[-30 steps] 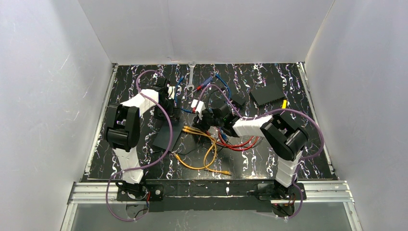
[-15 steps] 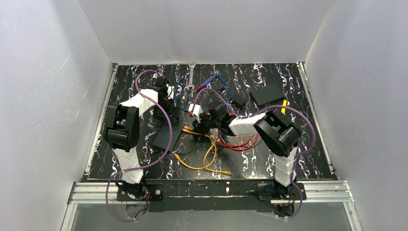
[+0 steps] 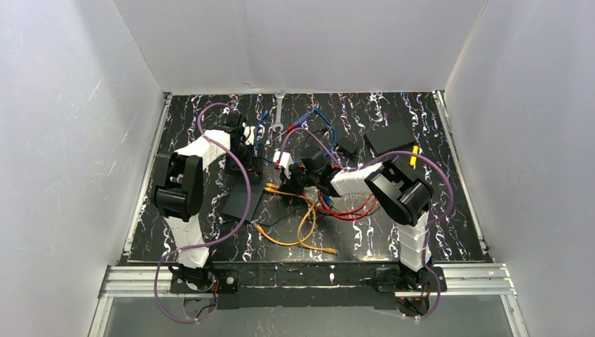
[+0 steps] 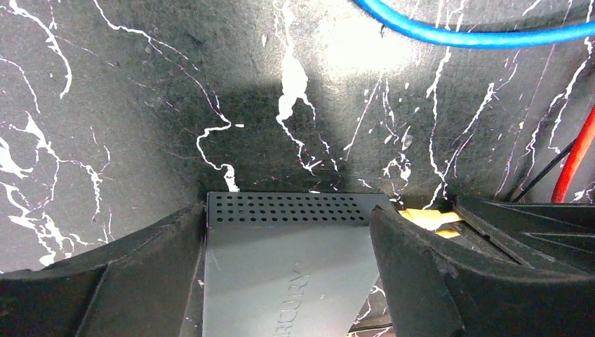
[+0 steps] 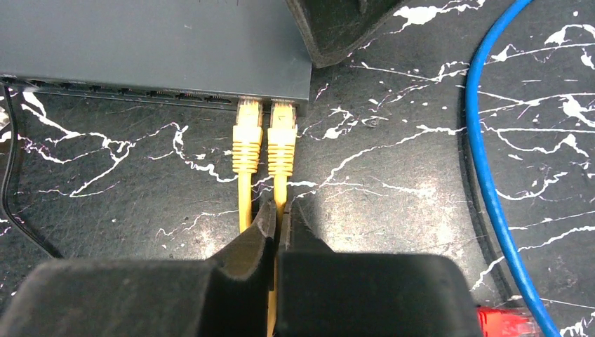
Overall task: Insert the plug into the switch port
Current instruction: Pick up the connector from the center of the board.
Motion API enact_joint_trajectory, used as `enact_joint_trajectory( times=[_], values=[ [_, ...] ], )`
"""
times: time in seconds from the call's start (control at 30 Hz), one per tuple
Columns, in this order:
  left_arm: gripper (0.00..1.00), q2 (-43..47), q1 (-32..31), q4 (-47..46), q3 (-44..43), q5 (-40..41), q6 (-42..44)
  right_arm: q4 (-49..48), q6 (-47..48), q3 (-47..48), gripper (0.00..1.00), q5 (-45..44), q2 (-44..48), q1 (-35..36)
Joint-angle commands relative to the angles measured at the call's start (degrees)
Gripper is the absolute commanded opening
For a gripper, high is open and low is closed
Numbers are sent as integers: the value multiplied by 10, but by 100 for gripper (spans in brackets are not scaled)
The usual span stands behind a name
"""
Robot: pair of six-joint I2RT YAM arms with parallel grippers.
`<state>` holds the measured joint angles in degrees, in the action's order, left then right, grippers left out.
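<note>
Since a second ago: swings the right arm left toward the switch [image 5: 140, 42] and snaps the right gripper [image 5: 279, 210] from half-spread to pinched tight on the yellow cable [image 5: 280, 186], just behind the plug [image 5: 282, 137]. Finds that plug at the end port of the row, on the switch edge facing that gripper, beside a second plug [image 5: 247, 137]; cannot tell whether fully latched. Braces the switch with the left gripper [image 4: 288, 219], spread wide, fingers against both its sides, left of centre on the bench [image 5: 421, 175].

To do this step well: push straight along the cable line into the port, level with the bench, without twist. Brace hard with the left so nothing slides away. Grip close to the boot, or risk buckling the cable. Stop once seated. Steer clear of the blue cable [image 5: 484, 140] on the right.
</note>
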<state>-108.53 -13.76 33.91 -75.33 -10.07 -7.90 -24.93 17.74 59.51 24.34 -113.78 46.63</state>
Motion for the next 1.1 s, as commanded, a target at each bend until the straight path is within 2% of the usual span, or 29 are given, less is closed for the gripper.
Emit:
enact_joint_trajectory(
  times=[0.0, 0.07, 0.23, 0.4, 0.53, 0.63, 0.73, 0.97, 1.07],
  values=[
    [82, -1, -20, 36, -3, -47, 15, -41, -14, 48, 1, 9, -6, 10],
    [82, 2, -21, 36, -5, -47, 16, -38, -17, 57, 1, 7, -8, 17],
    [85, 26, -14, 40, -7, 19, 22, -38, -30, 39, 1, -35, 2, 19],
    [87, 68, 15, 46, -12, 88, 15, -12, -46, 13, 26, -107, 42, 19],
    [89, 132, 42, 53, -12, 139, 10, 27, -53, 0, 41, -164, 85, 17],
    [93, 198, 50, 52, -1, 168, 7, 59, -59, 3, 48, -205, 114, 15],
    [96, 271, 51, 44, 19, 178, 4, 85, -67, 12, 59, -239, 131, 14],
    [98, 425, 51, 9, 83, 166, -13, 116, -83, 70, 65, -287, 97, 13],
    [98, 467, 51, -13, 107, 125, -33, 116, -91, 112, 65, -287, 61, 13]
  ],
)
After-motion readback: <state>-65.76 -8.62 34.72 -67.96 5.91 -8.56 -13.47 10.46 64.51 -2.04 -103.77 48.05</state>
